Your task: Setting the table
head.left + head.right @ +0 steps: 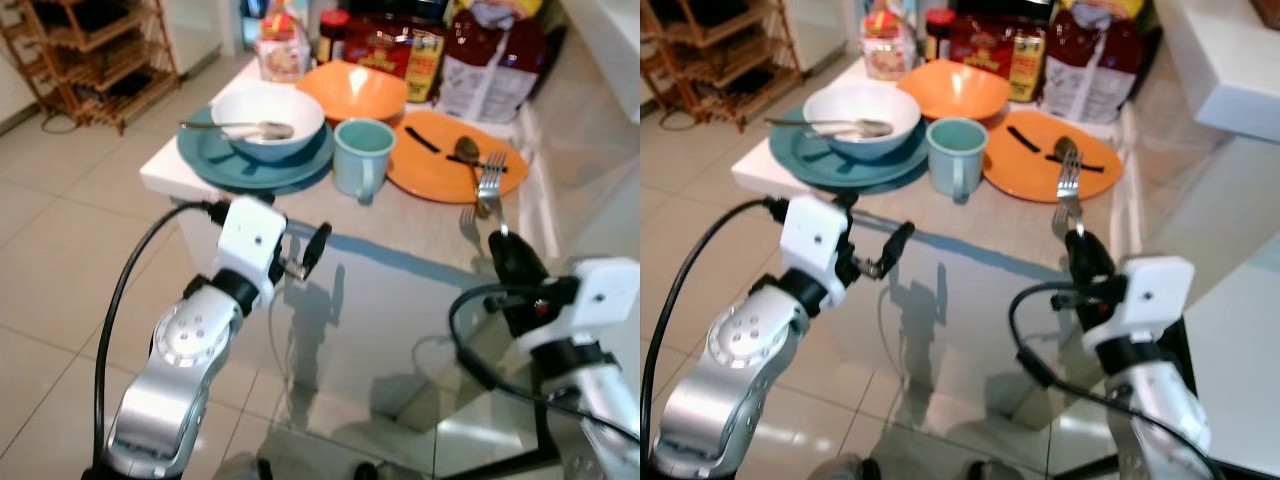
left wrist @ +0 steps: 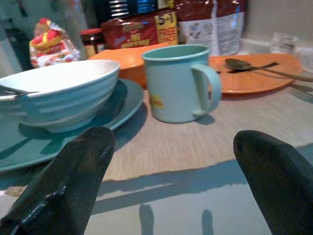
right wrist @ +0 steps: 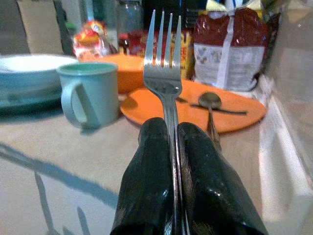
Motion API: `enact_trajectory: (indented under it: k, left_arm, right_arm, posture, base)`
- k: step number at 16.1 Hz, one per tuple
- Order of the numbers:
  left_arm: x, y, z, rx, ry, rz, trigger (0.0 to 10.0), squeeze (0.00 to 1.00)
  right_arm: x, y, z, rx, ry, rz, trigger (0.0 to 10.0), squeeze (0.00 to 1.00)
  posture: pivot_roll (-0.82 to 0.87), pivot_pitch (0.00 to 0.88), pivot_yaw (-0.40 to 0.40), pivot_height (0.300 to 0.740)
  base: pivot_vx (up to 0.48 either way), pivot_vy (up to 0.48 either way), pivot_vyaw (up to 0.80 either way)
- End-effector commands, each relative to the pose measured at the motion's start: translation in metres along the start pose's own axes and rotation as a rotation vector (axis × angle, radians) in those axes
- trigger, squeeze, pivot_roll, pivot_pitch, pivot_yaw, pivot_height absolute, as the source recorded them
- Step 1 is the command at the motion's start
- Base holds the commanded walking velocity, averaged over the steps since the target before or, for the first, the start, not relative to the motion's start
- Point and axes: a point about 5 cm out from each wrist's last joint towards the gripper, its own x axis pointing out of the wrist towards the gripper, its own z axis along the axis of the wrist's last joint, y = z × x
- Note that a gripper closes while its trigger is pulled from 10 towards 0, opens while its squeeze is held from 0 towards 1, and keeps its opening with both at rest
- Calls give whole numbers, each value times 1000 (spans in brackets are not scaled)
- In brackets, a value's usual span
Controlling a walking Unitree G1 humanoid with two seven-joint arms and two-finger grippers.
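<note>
The right gripper [image 1: 1083, 252] is clamped on the handle of a fork [image 3: 164, 78], both black fingers [image 3: 146, 181] pressed tight against it. The fork's long axis runs straight out along the fingers, tines pointing away from the robot, over the near rim of the orange plate [image 1: 440, 165]. Just beyond the tines a spoon [image 3: 210, 103] lies on that plate, with a dark utensil crossing it. To the gripper's left stands a pale green mug [image 1: 362, 155], handle toward the robot, and farther left a white bowl [image 1: 265, 120] with a spoon in it sits on a teal plate [image 1: 215, 155]. The left gripper [image 1: 305, 255] hangs just short of the near edge of the worktop [image 1: 400, 240], fingers spread apart, facing the mug.
</note>
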Motion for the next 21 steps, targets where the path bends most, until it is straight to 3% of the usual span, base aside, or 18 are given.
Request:
enact_trajectory:
  k: [1, 4, 7, 9, 11, 13, 14, 16, 21]
  left_arm:
    - [-3, -1, -1, 19, -2, -9, 10000, 0]
    - [-12, -3, -13, 24, 32, -22, 10000, 0]
    - [-17, -4, -19, 30, 43, -44, 10000, 0]
    - [-21, -6, -17, 19, 30, -79, 10000, 0]
    - [-26, -9, -17, 10, 15, -115, 10000, 0]
    - [-30, -9, -16, -1, -2, -129, 10000, 0]
    - [-33, -8, -15, -15, -14, -129, 10000, 0]
    - [-33, -9, -15, -16, -20, -136, 10000, 0]
    - [-34, -13, -14, -19, -26, -176, 10000, 0]
  right_arm:
    - [-4, 0, -1, -37, 5, -22, 10000, 0]
    - [-14, 7, 1, -99, -47, -4, 10000, 0]
    - [-19, 4, 0, -81, -60, -44, 10000, 0]
    - [-24, 8, 1, -120, -77, 38, 10000, 0]
    - [-30, 11, 1, -219, -83, 192, 10000, 0]
    - [-40, 0, -3, -250, -58, 226, 10000, 0]
    - [-45, -14, -4, -313, -38, 248, 10000, 0]
    - [-45, -23, -5, -321, -41, 196, 10000, 0]
    - [-45, -16, -5, -302, -64, 203, 10000, 0]
  posture:
    - [31, 60, -47, 740]
    - [26, 57, -48, 740]
    - [22, 54, -49, 740]
    - [23, 53, -48, 740]
    - [22, 53, -45, 740]
    - [19, 55, -46, 740]
    - [17, 58, -53, 740]
    - [16, 59, -55, 740]
    - [15, 57, -49, 740]
  base:
    - [0, 0, 0]
    - [0, -354, 0]
    - [0, -372, 0]
    - [0, -375, 0]
    - [0, -375, 0]
    - [0, -375, 0]
    - [0, -375, 0]
    - [0, -375, 0]
    - [0, -375, 0]
